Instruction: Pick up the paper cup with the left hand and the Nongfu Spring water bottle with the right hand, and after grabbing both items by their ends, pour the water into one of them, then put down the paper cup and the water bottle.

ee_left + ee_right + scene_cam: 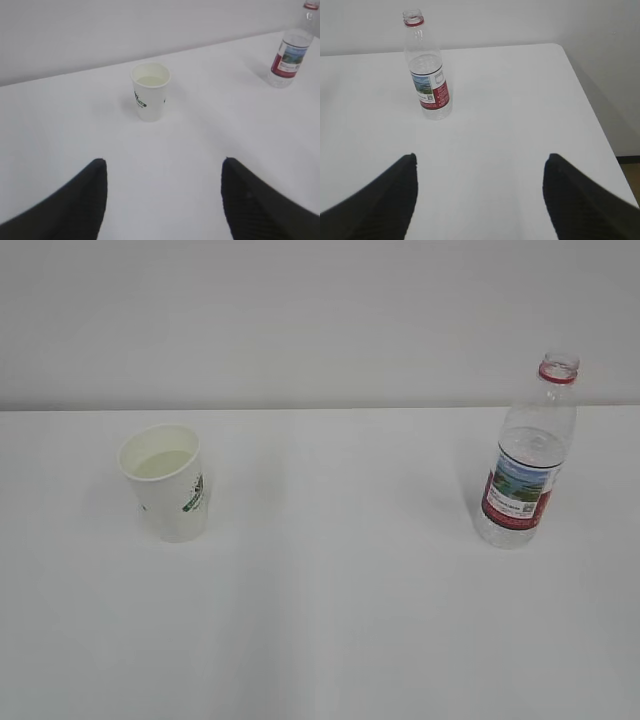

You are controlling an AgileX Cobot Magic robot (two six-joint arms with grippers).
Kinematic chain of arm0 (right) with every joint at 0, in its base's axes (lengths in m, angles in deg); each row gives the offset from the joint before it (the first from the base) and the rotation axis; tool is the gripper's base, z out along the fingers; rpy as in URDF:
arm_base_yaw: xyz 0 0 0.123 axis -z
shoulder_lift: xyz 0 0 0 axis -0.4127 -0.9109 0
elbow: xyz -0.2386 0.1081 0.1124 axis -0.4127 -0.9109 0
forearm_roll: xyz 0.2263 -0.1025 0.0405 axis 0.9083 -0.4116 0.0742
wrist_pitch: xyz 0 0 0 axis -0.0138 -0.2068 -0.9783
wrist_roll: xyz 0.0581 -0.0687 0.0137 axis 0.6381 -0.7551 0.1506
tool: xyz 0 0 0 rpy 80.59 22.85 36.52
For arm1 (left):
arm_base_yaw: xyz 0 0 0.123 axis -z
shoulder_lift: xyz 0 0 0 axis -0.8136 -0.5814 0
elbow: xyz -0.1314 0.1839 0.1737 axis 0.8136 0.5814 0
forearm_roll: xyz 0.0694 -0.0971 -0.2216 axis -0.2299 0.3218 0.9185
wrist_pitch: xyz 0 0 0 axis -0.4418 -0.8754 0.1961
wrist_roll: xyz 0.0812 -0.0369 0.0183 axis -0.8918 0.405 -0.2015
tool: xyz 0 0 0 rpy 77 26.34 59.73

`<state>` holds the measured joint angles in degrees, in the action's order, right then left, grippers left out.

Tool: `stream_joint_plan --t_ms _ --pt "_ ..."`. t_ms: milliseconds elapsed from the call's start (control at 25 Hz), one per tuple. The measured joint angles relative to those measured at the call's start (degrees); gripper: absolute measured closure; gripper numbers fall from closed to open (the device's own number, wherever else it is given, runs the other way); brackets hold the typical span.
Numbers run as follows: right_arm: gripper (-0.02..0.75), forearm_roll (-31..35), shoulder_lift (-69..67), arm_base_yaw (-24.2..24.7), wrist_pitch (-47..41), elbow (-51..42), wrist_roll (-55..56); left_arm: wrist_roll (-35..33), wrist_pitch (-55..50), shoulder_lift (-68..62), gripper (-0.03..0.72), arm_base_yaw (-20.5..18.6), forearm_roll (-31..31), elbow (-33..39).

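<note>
In the left wrist view the left hand hangs above bare white table, its two black fingers spread wide with nothing between them. The paper cup stands upright beyond it, slightly left of the gap's middle and well apart from both fingers, with water showing inside.

In the right wrist view the right hand is likewise spread wide and empty. The Nongfu Spring water bottle stands upright farther out, over toward the left finger, touching neither, its cap off.

In the exterior view neither hand shows. The cup sits to the left and the bottle to the right, well apart, with open table between them and on the near side. The table's far edge lies just behind both, and its right edge runs well to the right of the bottle in the right wrist view
</note>
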<state>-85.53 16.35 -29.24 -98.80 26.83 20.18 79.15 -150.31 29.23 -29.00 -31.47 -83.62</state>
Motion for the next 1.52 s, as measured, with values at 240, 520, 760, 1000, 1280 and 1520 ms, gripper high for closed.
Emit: stream_joint_plan --t_ms 240,520,760,1000,1280,1520 --pt "0.15 0.72 0.0 0.0 0.0 0.0 0.0 0.13 -3.65 0.0 0.172 0.0 0.11 2.76" --pt "0.151 3.41 0.0 0.0 0.0 0.0 0.0 1.45 -3.78 0.0 0.172 0.0 0.31 7.17" --pt "0.15 3.41 0.0 0.0 0.0 -0.74 -0.71 1.54 -0.69 0.0 0.184 0.0 0.42 9.46" --pt "0.15 3.41 0.0 0.0 0.0 -3.46 -1.1 1.54 1.59 0.0 0.215 0.0 0.5 9.91" --pt "0.15 3.07 0.0 0.0 0.34 -6.52 -1.45 1.58 1.95 0.0 0.218 0.0 -0.34 10.16" --pt "0.151 3.75 0.0 0.0 3.12 -9.42 -1.55 1.58 4.01 0.0 0.219 0.0 -1.8 10.99"
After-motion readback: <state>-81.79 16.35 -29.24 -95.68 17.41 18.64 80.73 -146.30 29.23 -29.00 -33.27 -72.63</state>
